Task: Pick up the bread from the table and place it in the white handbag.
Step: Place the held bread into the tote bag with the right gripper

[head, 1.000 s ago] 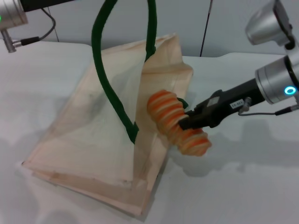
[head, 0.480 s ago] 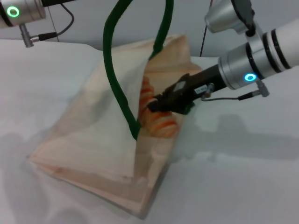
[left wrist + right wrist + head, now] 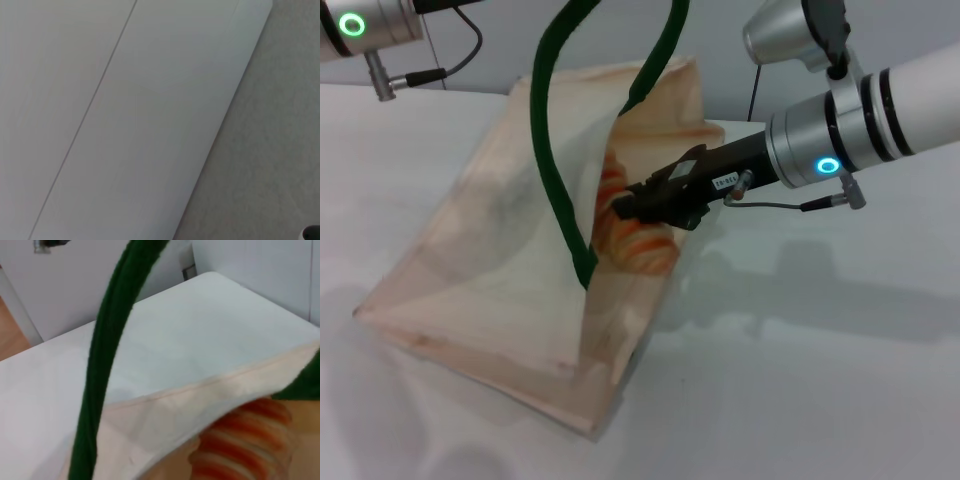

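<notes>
The white handbag stands tilted on the table, with its mouth held open and its green rope handles pulled up out of the top of the head view. My right gripper reaches into the mouth from the right and is shut on the bread, which sits inside the bag, partly behind the sheer fabric. The right wrist view shows the bread below the bag's rim and one handle. My left arm is at the top left; its gripper is out of view.
The table stretches bare to the right and in front of the bag. A cable hangs under my right wrist. The left wrist view shows only a white panel and grey floor.
My right gripper has carried the bread from outside the bag leftward into its mouth. The bag has shifted a little to the left.
</notes>
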`<state>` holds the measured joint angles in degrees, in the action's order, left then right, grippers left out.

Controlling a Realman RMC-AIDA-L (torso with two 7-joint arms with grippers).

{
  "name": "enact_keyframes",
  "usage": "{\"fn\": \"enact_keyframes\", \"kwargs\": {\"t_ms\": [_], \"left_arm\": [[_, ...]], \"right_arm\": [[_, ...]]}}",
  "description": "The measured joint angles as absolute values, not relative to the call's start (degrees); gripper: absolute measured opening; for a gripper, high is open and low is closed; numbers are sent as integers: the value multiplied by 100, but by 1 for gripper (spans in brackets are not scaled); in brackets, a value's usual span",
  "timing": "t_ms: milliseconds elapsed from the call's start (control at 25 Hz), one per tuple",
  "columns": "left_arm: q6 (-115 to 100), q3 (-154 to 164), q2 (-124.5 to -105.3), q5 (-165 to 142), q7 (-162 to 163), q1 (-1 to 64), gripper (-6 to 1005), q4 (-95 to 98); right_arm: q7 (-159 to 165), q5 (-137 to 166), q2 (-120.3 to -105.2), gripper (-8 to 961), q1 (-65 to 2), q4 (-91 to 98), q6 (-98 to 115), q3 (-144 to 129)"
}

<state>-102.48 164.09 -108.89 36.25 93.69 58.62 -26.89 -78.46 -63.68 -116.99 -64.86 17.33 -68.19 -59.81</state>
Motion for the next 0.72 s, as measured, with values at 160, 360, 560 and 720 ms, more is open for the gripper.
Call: {"fn": "enact_keyframes", "kwargs": {"t_ms": [160,360,560,720], "left_arm": [[-10250,16409,-10889,3646,9369,5863,65,-2689],[-10251,16401,-10889,3659,9369,5863,63,-2688],[-10254,16401,-10889,3671,9369,5863,62,-2683],[-10256,16401,-10889,3674,9369,5862,62,-2681]], "right_arm": [[-8088,-6543,-11699,190,-6464,1610,-6605,-5984],[-8292,-6688,-11698,180,-6398,1544,-6415,-5985],[-8432,-6696,-11698,176,-6393,1459,-6277,-5995],[-8459,-6699,-11702,173,-6393,1450,-6283,-5987]]}}
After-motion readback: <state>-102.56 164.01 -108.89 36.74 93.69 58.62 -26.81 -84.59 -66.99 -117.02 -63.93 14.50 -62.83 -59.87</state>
